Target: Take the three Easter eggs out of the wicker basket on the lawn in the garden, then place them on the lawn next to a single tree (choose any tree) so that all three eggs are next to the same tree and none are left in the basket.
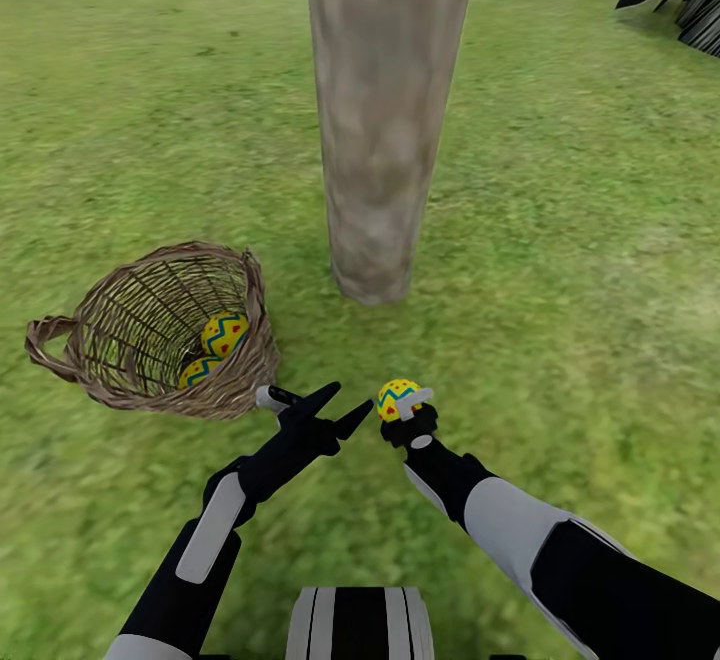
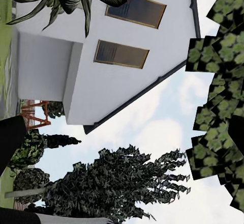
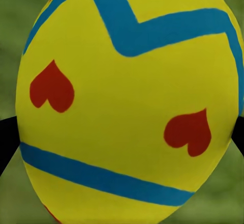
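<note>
My right gripper point(image 1: 404, 410) is clamped on one yellow, blue-zigzagged Easter egg point(image 1: 398, 397); I'd lower it gently onto the grass just ahead, before the pale mottled trunk point(image 1: 385, 110). My left gripper point(image 1: 338, 408), spread empty, sits beside the brown wicker basket point(image 1: 130, 340) with two eggs point(image 1: 224, 333).

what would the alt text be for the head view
The right hand holds a yellow egg with blue zigzags above the green lawn, near a pale grey-brown tree trunk. The open left hand is beside a brown wicker basket holding two more eggs.
</note>
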